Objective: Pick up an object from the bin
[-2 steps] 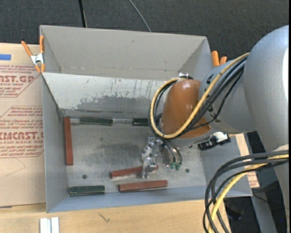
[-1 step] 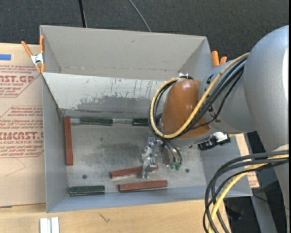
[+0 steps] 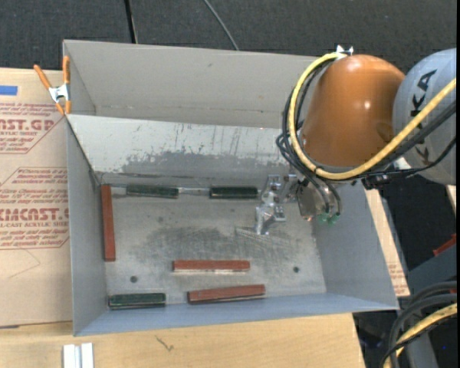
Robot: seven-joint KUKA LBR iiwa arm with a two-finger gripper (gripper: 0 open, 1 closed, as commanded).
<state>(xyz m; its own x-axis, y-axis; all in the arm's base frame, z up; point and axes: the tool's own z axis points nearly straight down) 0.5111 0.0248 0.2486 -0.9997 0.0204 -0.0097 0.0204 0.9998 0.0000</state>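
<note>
My gripper (image 3: 265,219) hangs low over the right part of the bin floor, under the arm's orange cover. Bare floor lies beneath it, and I see nothing in it. A dark green bar (image 3: 233,193) lies just to its left against the back wall, a short gap away. A red-brown bar (image 3: 211,266) lies flat on the floor in front of the gripper and to its left, well apart from it.
A second dark green bar (image 3: 152,192) lies along the back wall further left. A red-brown bar (image 3: 107,222) runs along the left wall. Near the front wall lie another red-brown bar (image 3: 226,293) and a dark green bar (image 3: 137,301).
</note>
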